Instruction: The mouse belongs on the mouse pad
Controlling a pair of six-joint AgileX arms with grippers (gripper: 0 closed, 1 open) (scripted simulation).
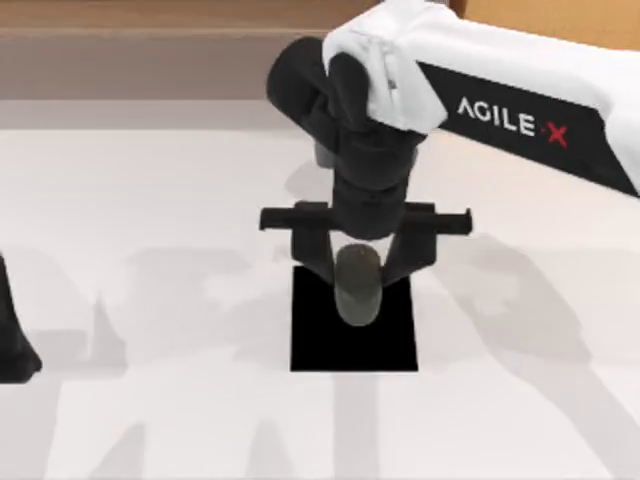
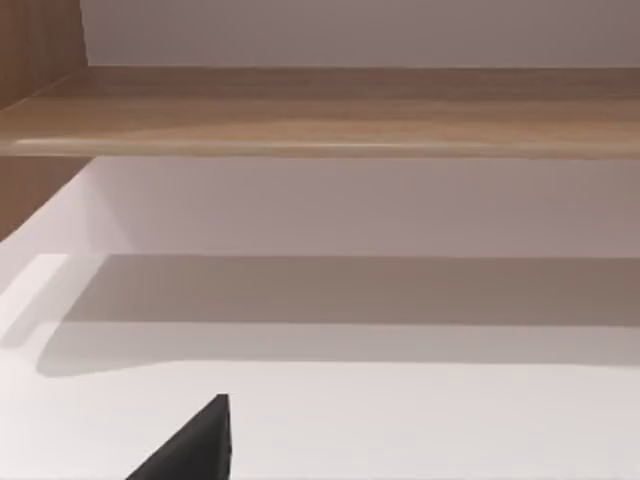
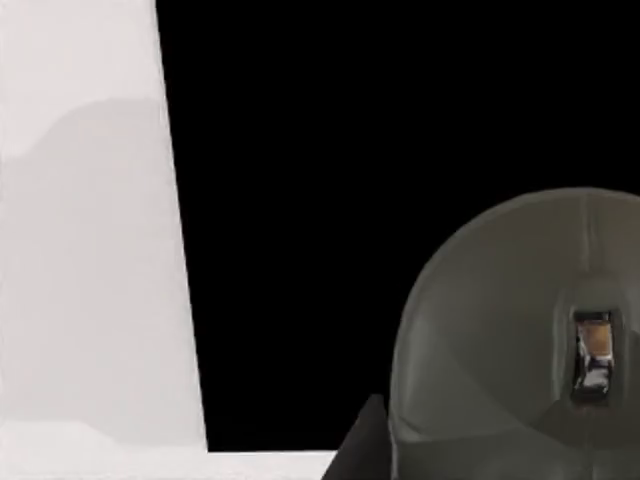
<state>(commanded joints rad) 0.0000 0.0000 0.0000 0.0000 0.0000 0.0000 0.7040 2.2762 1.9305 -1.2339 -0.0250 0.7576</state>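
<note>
Both fingers of the right gripper (image 1: 358, 268) flank the mouse (image 1: 357, 287), apparently clamped, over the pad (image 1: 330, 345); left arm (image 1: 15, 340) parked left, finger state unclear.

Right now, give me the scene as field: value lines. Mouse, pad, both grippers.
mouse: dark grey-olive, over the far part of the mouse pad, between the right gripper's fingers
mouse pad: flat black square, middle of the white table
right gripper: above the pad's far edge, fingers on either side of the mouse
left gripper: parked at the table's left edge
mouse contact with pad: cannot tell
</note>
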